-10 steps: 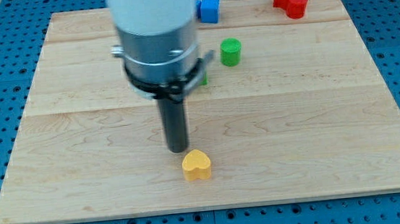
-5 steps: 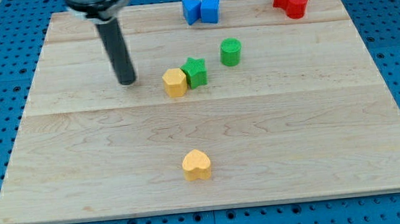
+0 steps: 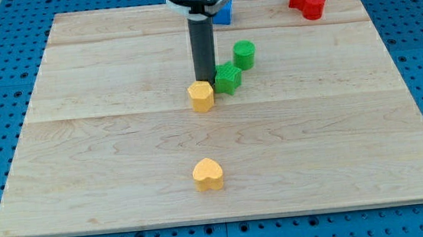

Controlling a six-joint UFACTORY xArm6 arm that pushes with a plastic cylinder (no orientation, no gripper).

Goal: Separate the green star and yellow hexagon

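Green star (image 3: 228,79) sitting near the board's middle, just to the view's right and slightly above the yellow hexagon (image 3: 201,96); the two look touching or nearly so at one corner. My tip (image 3: 205,81) is standing at the hexagon's top edge, wedging in beside the star's left side. No gripper here, only the rod, so nothing is being grasped. Judgement: separation barely begun; a clear gap is yet to open. Green cylinder (image 3: 244,54) just up-right of the star. Yellow heart (image 3: 208,174) well below. Blue block (image 3: 223,11) and red blocks (image 3: 306,0) far above.
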